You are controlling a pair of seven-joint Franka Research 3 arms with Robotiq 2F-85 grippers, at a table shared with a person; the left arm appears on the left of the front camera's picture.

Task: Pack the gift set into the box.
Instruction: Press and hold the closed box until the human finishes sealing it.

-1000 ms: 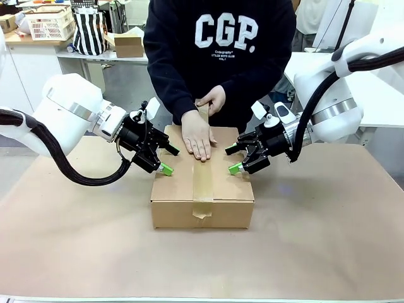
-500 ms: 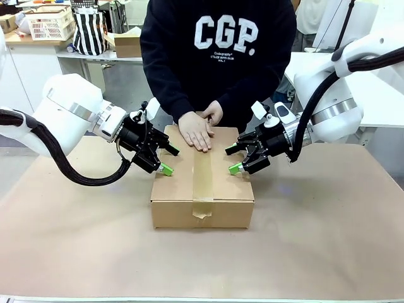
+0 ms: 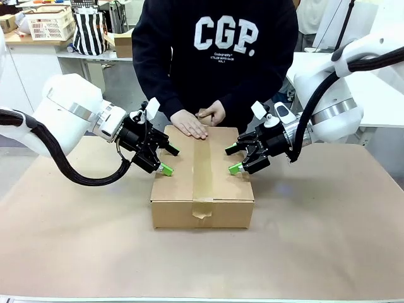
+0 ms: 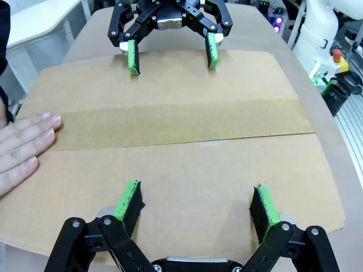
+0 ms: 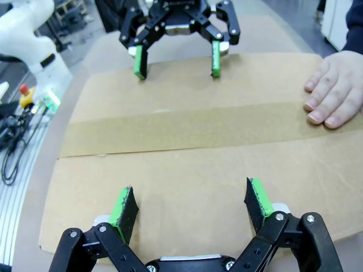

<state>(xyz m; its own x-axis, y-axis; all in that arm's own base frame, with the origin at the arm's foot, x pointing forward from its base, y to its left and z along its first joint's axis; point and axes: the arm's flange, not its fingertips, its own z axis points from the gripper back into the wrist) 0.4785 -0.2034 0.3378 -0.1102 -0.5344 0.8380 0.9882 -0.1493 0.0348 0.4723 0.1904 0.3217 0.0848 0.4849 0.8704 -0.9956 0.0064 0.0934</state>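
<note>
Front view: the box (image 3: 202,180) sits mid-table, flaps shut, a tape strip (image 3: 202,170) run along its centre seam and over the near face. The person's hand (image 3: 188,124) presses the far end of the tape. The left gripper (image 3: 165,159) and right gripper (image 3: 233,159) rest on opposite sides of the lid, both spread wide, holding nothing.

Left wrist view: its green pads (image 4: 128,201) rest on the cardboard, apparently pinning the flap.

Right wrist view: likewise, pads (image 5: 123,207) down on the lid.

Judgement: sealing is in hand, nearly finished. Next, both arms lift clear once the tape is secured.
</note>
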